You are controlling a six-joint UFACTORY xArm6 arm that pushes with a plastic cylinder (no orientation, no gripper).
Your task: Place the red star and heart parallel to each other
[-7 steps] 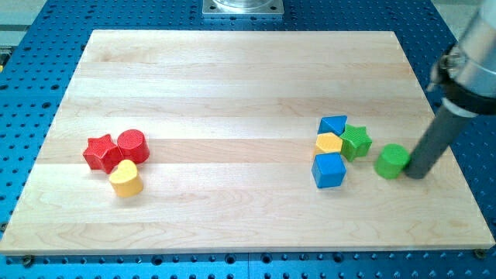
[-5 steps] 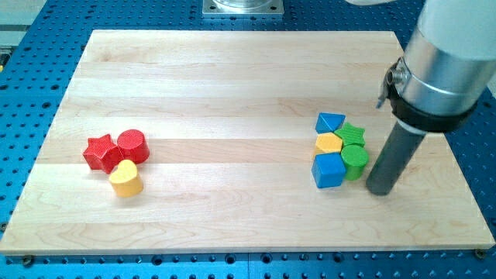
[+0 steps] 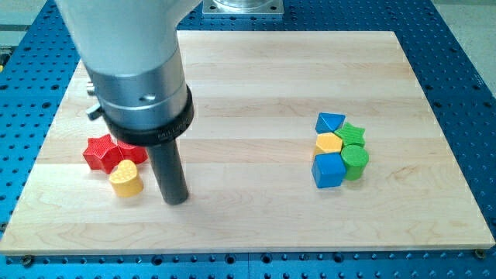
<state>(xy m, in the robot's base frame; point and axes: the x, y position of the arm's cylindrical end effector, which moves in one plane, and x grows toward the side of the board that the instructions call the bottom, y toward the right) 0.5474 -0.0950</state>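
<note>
A red star (image 3: 100, 152) lies at the view's left on the wooden board (image 3: 248, 70). A yellow heart (image 3: 125, 180) sits just below and right of it, touching it. A red cylinder (image 3: 129, 151) to the star's right is partly hidden by the arm. My tip (image 3: 176, 200) rests on the board right of the yellow heart, a small gap away, not touching any block.
A cluster stands at the view's right: a blue triangle (image 3: 330, 122), a yellow hexagon (image 3: 328, 142), a blue cube (image 3: 328, 170), a green star (image 3: 354, 134) and a green cylinder (image 3: 356, 162), all touching. The arm's large grey body (image 3: 128, 54) covers the board's upper left.
My tip pushed the green cylinder left against the blue cube, then swept across the board from the right cluster to just right of the yellow heart. The red blocks have not moved.
</note>
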